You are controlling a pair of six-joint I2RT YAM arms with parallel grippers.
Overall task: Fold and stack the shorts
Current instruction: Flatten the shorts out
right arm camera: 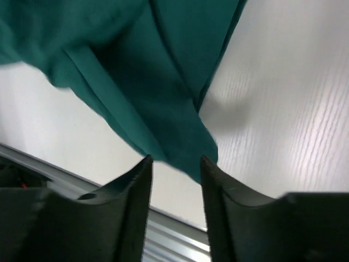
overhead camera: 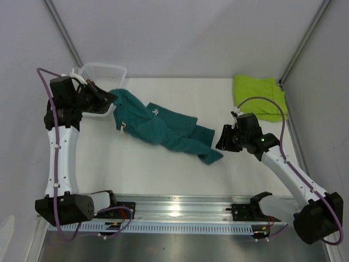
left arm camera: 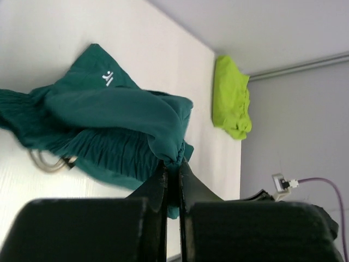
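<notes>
Two pairs of shorts are showing on the white tabletop (overhead camera: 163, 180), one teal and one lime-green. The teal pair (overhead camera: 163, 131) is lying stretched out in a long diagonal band, running from near the back-left corner towards the middle of the right edge, crumpled and unfolded. Its one small white logo (overhead camera: 155, 112) is facing up on the half nearer the back-left corner, and one cream drawstring (left arm camera: 49, 161) is trailing out from under the waistband onto the bare surface. The lime-green pair (overhead camera: 259, 95) is lying folded flat in the back-right corner, well apart from the teal pair and touching neither gripper.

One white basket (overhead camera: 106, 70) is standing in the back-left corner.

Two grippers are working at opposite ends of the teal pair. The left gripper (overhead camera: 112, 98) is hovering just beside the basket, and its fingers are pressing tightly together on a gathered fold of the teal cloth, lifting that end high off the tabletop. The right gripper (overhead camera: 221, 139) is hanging at the far leg end, towards the right edge. Its two fingers (right arm camera: 136, 185) are standing apart with bare tabletop showing between them, and the tip of the teal hem is lying just at their mouth, not clamped.
</notes>
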